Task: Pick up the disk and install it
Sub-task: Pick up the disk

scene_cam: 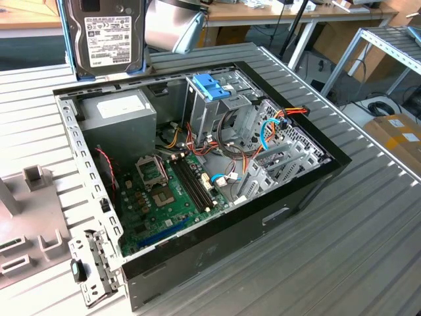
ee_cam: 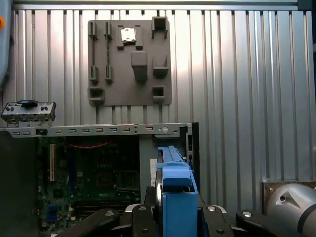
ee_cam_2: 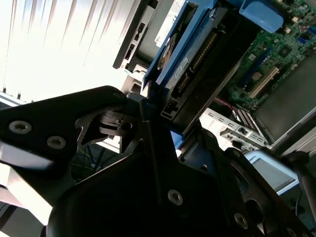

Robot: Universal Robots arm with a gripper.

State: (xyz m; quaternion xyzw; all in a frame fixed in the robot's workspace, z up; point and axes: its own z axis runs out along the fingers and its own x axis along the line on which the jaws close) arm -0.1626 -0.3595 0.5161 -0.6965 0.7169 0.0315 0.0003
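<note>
The disk (scene_cam: pixel 105 36), dark grey with a white barcode label and blue side rails, hangs upright above the back left corner of the open computer case (scene_cam: pixel 309 187) in the exterior view. In the first wrist view it appears edge-on as a blue rail (ee_cam: pixel 176 195) over the case, with my gripper (ee_cam: pixel 175 215) shut on it from both sides. The second wrist view shows the connector end of the disk (ee_cam_2: pixel 197 59) clamped by my gripper (ee_cam_2: pixel 165 126), whose black fingers (ee_cam_2: pixel 108 118) flank it.
Inside the case are a grey power-supply box (scene_cam: pixel 118 115), a metal drive cage with a blue handle (scene_cam: pixel 214 89), a green motherboard (scene_cam: pixel 164 194) and loose cables (scene_cam: pixel 263 135). A grey fixture plate (ee_cam: pixel 129 61) lies on the ribbed table, and a metal bracket (scene_cam: pixel 95 263) sticks out from the case's rim.
</note>
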